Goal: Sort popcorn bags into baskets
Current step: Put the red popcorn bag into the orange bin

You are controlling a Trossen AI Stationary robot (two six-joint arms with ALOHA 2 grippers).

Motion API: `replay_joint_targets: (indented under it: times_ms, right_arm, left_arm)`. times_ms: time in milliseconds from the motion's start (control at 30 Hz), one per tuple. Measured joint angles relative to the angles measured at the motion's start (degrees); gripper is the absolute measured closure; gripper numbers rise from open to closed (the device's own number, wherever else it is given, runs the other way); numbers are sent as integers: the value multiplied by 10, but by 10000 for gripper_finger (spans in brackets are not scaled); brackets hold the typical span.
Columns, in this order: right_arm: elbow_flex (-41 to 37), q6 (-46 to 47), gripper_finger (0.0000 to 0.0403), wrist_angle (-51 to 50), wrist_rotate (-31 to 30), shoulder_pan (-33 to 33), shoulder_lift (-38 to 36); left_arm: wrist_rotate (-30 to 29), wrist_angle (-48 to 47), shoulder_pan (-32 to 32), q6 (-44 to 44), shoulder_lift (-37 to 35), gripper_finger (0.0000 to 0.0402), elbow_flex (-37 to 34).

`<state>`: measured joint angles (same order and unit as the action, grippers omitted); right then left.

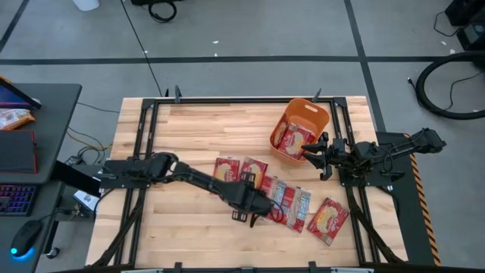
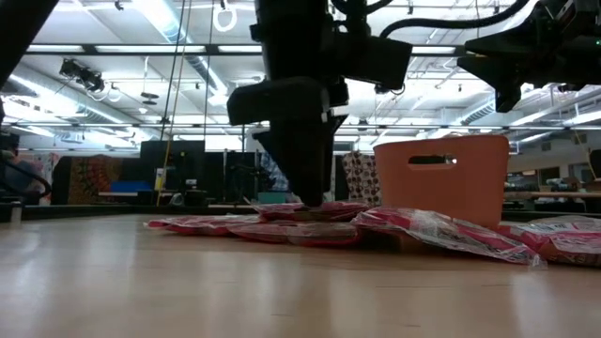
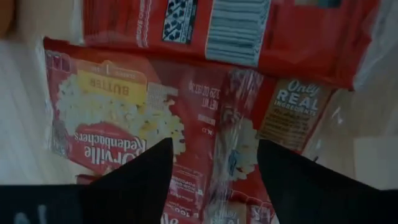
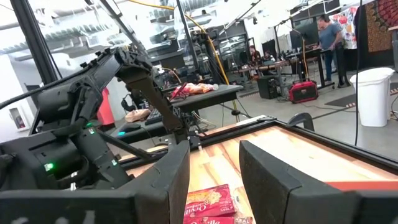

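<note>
Several red popcorn bags (image 1: 276, 199) lie flat in a loose row on the wooden table, some overlapping; in the low view they form a low pile (image 2: 310, 230). At least one more bag (image 1: 288, 139) sits inside the orange basket (image 1: 309, 114), which stands near the table's far right (image 2: 441, 178). My left gripper (image 1: 256, 205) is open and points down onto a bag with a cream-yellow popcorn graphic (image 3: 124, 118). Its fingers stand apart over the bag's edge. My right gripper (image 1: 317, 154) is open (image 4: 214, 180). It hangs level above the table, beside the basket's near right side. My left gripper (image 3: 214, 180) comes at the bag with the popcorn graphic from above, pointing down, with its open fingers (image 3: 152, 174) spread across the wrapper's edge. In the low view the fingertips (image 2: 312, 199) reach the top of the pile. I cannot tell whether they touch the bag.
Black frame rails (image 1: 148, 144) run along the table's left and right sides. A desk with a keyboard and mouse (image 1: 23, 189) stands off the left edge. Bare wood (image 1: 174, 227) lies to the left of and nearer than the bags. People stand far off in the room (image 4: 326, 37).
</note>
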<state>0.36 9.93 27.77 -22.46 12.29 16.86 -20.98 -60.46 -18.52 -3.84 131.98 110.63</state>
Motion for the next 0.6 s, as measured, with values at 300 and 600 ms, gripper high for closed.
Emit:
replay_joint_targets:
  times_ms: [300, 600]
  right_arm:
    - [0, 0, 259, 0, 0, 0, 0]
    - [0, 0, 259, 0, 0, 0, 0]
  left_arm:
    - [-30, 28, -1, 0, -1, 193, -68]
    - [-58, 31, -1, 5, -2, 355, -79]
